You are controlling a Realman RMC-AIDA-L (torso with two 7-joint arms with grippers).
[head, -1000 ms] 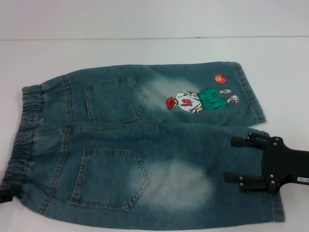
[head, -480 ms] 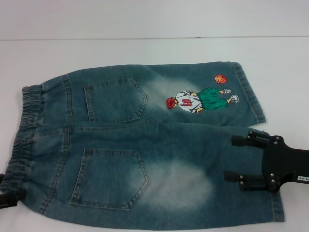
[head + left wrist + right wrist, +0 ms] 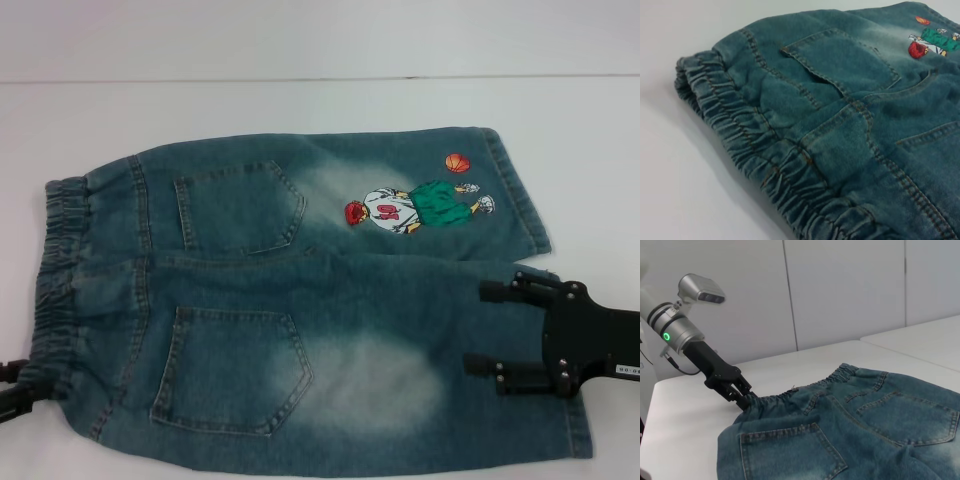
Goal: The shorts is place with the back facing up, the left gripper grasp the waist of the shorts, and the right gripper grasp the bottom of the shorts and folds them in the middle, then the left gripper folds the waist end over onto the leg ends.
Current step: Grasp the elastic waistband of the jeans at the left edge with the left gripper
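Observation:
Blue denim shorts [image 3: 300,300] lie flat, back pockets up, with the elastic waist [image 3: 55,270] at the left and the leg ends [image 3: 525,215] at the right. A basketball-player patch [image 3: 410,208] marks the far leg. At the near-left corner, my left gripper [image 3: 18,385] is closing on the waist; the right wrist view shows this left gripper [image 3: 744,399] at the gathered band. My right gripper [image 3: 487,330] sits over the near leg's hem, open, one finger [image 3: 500,292] well apart from the other. The left wrist view shows the waist, the pockets and part of the patch.
The white table [image 3: 300,110] extends around the shorts, with bare surface beyond them and its far edge at the back. A second white table surface [image 3: 920,337] stands off to the side in the right wrist view.
The left gripper has come in at the near-left corner and is closing on the waist, which has bunched and shifted slightly toward the legs. The right gripper has stayed put.

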